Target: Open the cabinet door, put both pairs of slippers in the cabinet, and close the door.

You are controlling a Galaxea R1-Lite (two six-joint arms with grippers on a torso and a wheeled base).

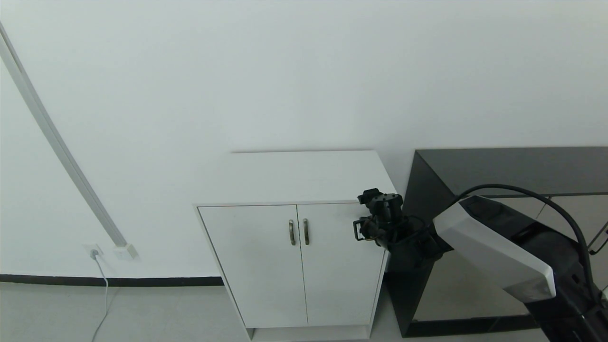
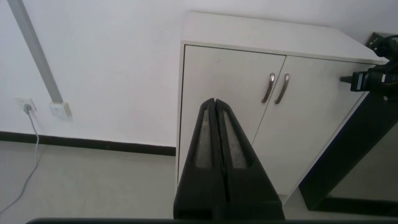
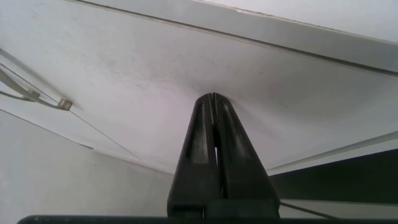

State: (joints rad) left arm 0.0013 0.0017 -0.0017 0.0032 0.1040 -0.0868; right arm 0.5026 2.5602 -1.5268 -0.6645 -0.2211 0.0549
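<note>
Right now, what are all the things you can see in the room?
Cabinet: one, white, against the wall, both doors shut.
Door handles: two, silver, side by side where the doors meet.
Table: one, black, right of the cabinet.
Wall socket: one, white, low on the wall left of the cabinet, with a grey cable hanging to the floor.
Wall duct: one, white, running down the wall to beside the socket.
Left gripper: one, black, shut, back from the cabinet front.
Right gripper: one, black, shut, by the right door's upper outer corner.
</note>
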